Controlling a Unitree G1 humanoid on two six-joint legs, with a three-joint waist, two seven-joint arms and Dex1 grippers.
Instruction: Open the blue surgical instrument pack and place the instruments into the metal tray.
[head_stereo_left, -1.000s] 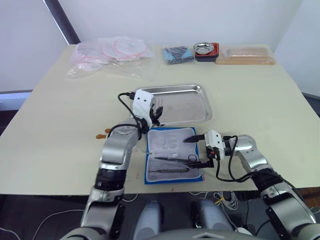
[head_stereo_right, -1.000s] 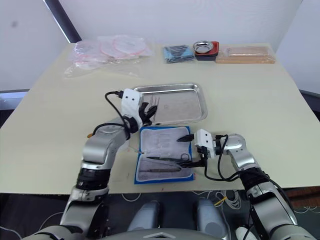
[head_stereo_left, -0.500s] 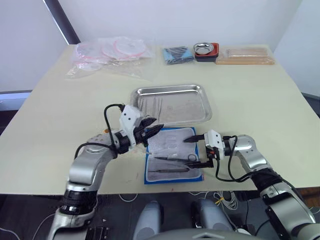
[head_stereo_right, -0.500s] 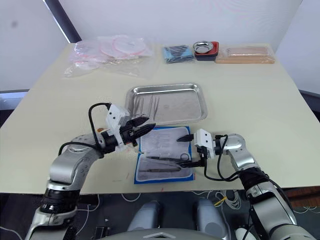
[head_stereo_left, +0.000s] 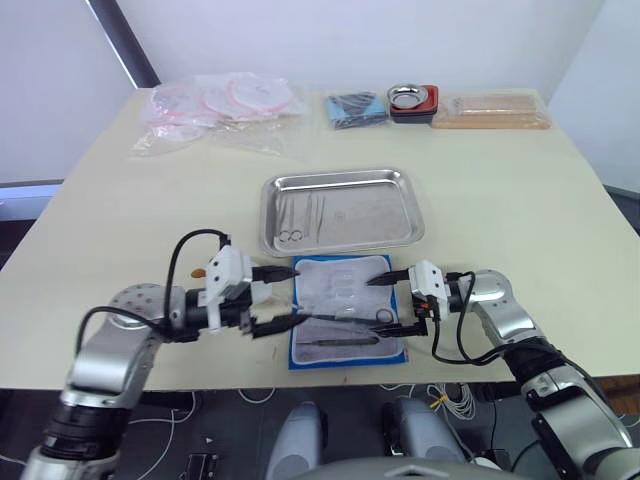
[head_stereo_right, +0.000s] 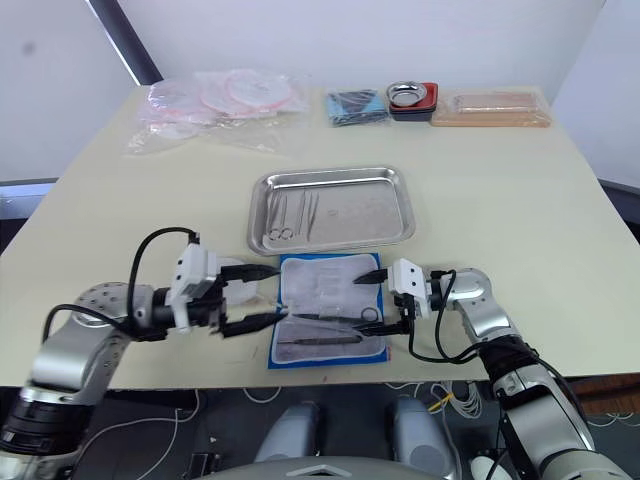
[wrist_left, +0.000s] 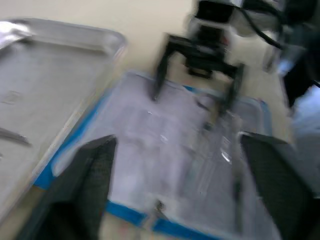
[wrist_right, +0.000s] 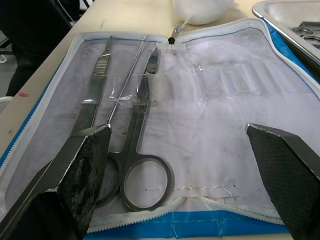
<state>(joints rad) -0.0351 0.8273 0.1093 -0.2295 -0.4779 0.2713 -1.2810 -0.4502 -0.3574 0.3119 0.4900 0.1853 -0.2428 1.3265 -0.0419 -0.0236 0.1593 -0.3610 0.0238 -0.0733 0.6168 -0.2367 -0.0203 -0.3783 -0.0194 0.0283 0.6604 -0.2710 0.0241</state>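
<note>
Hard to make out: fine detail of the tools in the metal tray (head_stereo_left: 410, 205); thin silver pieces (head_stereo_left: 300, 212) lie at its left end, ring handles toward the near rim. Contents of the small blue packet (head_stereo_left: 355, 108) and clear plastic bags (head_stereo_left: 225, 108) at the far edge are unresolved. No legible lettering anywhere.

Surface: pale cream surface (head_stereo_left: 520, 190); white wall behind, with a dark diagonal bar (head_stereo_left: 122, 42) at far left. Far edge also carries a round steel bowl on a red base (head_stereo_left: 412, 100) and a tan flat pack (head_stereo_left: 492, 110).

Blue surgical instrument pack (head_stereo_left: 347, 312): lying open and flat just in front of the tray, whitish lining up, blue border showing. Instruments (wrist_right: 137, 150) remaining in it: ring-handled scissors, straight forceps and a thin rod, side by side at its near end.

Left gripper (head_stereo_left: 272, 298): fingers spread wide, empty, at the pack's left edge.

Right gripper (head_stereo_left: 392, 304): fingers spread wide, empty, at the pack's right edge, facing the left one.
</note>
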